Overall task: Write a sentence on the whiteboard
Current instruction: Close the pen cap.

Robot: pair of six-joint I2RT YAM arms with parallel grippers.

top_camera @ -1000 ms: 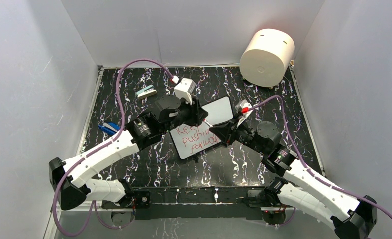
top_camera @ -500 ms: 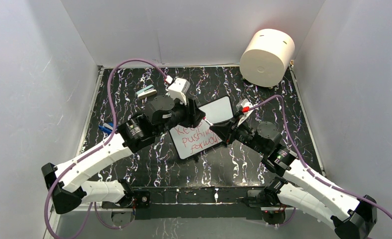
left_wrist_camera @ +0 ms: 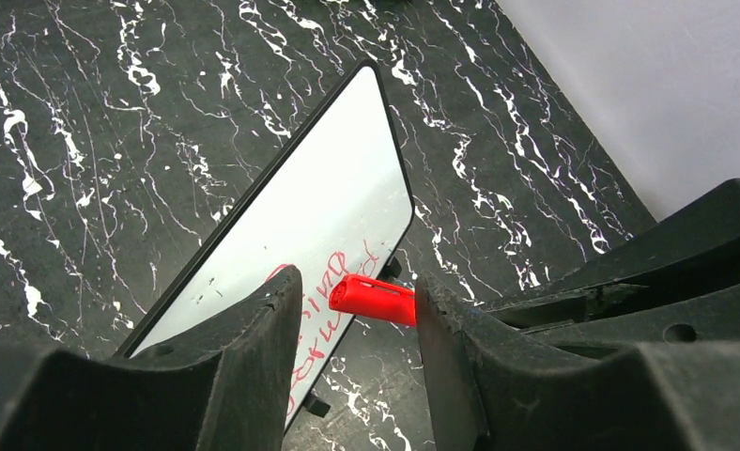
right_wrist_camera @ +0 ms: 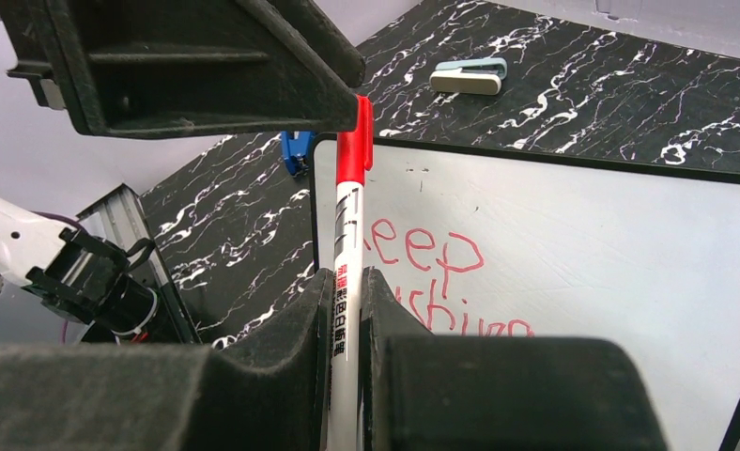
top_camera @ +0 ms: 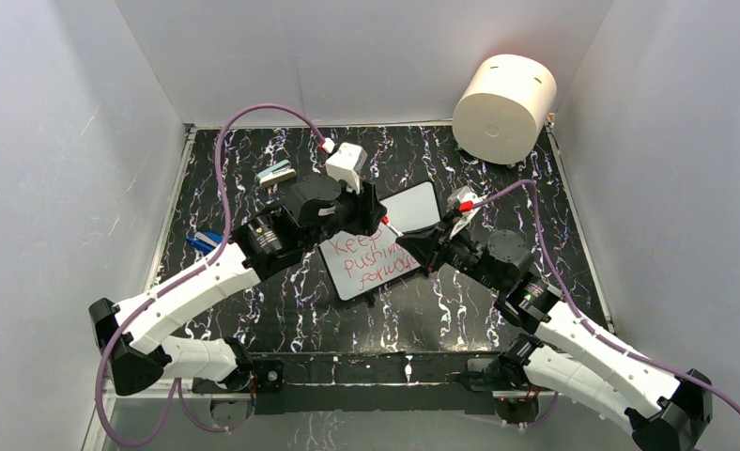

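The whiteboard [top_camera: 413, 207] lies slanted at the table's middle, with the sentence [top_camera: 371, 261] in red on its near half. My right gripper [top_camera: 413, 246] is shut on a white marker [right_wrist_camera: 347, 244] and holds it above the board's middle. The marker's red cap [left_wrist_camera: 374, 299] is on. The cap sits between the jaws of my left gripper [left_wrist_camera: 357, 287], which stand apart, with a gap on the left side of the cap. In the right wrist view "Keep" [right_wrist_camera: 441, 254] and part of the second line show.
A cream cylinder [top_camera: 504, 96] stands at the back right corner. A small stapler [top_camera: 276, 174] lies at the back left, and a blue object [top_camera: 207, 241] lies by the left edge. White walls close in the table on three sides.
My left gripper's jaws have widened around the red cap, and the left arm has shifted slightly. The right arm and the marker have stayed put.
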